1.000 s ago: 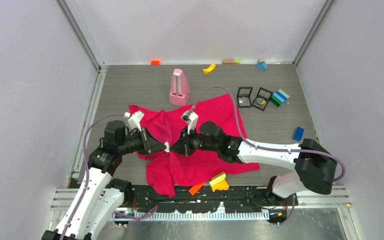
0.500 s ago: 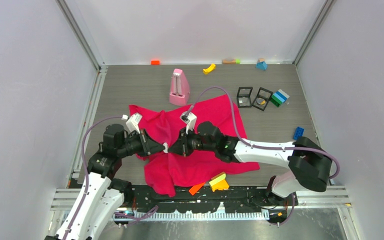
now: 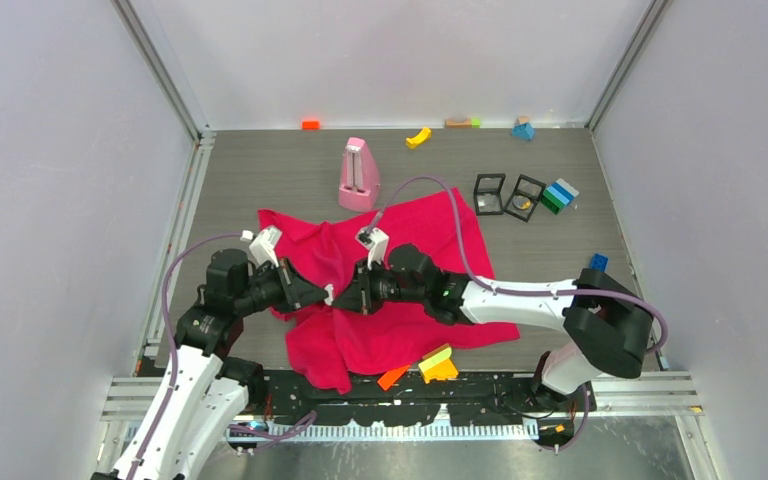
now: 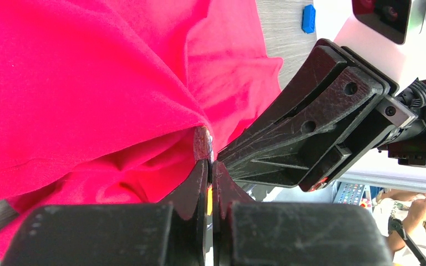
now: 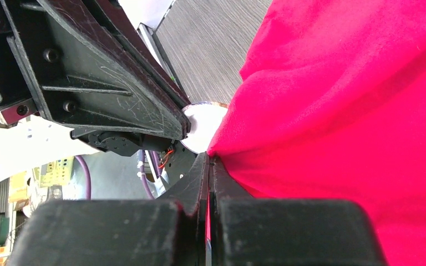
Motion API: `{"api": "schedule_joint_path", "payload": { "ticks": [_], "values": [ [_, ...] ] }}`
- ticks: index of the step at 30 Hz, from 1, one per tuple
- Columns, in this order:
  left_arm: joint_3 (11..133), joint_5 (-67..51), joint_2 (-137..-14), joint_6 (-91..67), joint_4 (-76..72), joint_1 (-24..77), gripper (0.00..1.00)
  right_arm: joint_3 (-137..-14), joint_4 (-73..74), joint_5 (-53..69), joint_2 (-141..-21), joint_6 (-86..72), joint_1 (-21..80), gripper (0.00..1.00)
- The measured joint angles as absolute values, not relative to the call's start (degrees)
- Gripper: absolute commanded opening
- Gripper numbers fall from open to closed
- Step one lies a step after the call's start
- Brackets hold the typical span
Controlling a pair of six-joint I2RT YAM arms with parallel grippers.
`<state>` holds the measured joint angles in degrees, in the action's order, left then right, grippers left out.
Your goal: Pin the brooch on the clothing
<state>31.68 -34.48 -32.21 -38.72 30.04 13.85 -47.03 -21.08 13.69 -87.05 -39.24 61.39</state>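
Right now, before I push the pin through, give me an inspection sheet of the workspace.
Surface: grey wood-grain table.
Job's things: clothing rumpled mid-table; brooch at a raised fold between the grippers.
Clutter: metronome, two black frames, scattered coloured blocks.
Grippers: left gripper shut on brooch; right gripper shut on a clothing fold; tips nearly meeting.
Cables: a purple cable loops from each wrist, the right one over the clothing.
Surroundings: pale walls; a person's arm and lab equipment outside.
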Motion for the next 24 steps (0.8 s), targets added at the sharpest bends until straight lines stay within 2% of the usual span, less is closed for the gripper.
{"api": "schedule_joint_path", "payload": {
  "ticks": [10,14,17,18,20,24],
  "values": [
    [31.57,-34.22,-32.21,-38.74,29.82,13.74,0.0,-47.37,-21.45,14.15,-87.79,-39.83,61.43,0.02],
    [31.57,-34.3,-32.21,-38.7,29.82,13.74,0.0,-47.35,-20.93,14.0,-87.29,-39.66,61.45,0.31],
    [31.92,-35.4,-32.23,-38.54,29.34,13.74,0.0,-46.76,-18.2,13.56,-84.05,-38.11,61.56,0.49],
    [32.45,-36.05,-32.29,-38.46,29.45,13.74,0.0,-46.41,-17.15,13.43,-82.35,-37.39,61.49,0.58],
    [34.15,-37.34,-32.51,-38.0,29.45,13.74,0.0,-45.36,-15.7,13.43,-78.39,-35.92,60.97,0.69],
    [38.24,-40.47,-33.34,-36.75,29.21,13.74,0.0,-42.5,-14.24,15.18,-69.58,-32.99,57.89,0.78]
  ]
}}
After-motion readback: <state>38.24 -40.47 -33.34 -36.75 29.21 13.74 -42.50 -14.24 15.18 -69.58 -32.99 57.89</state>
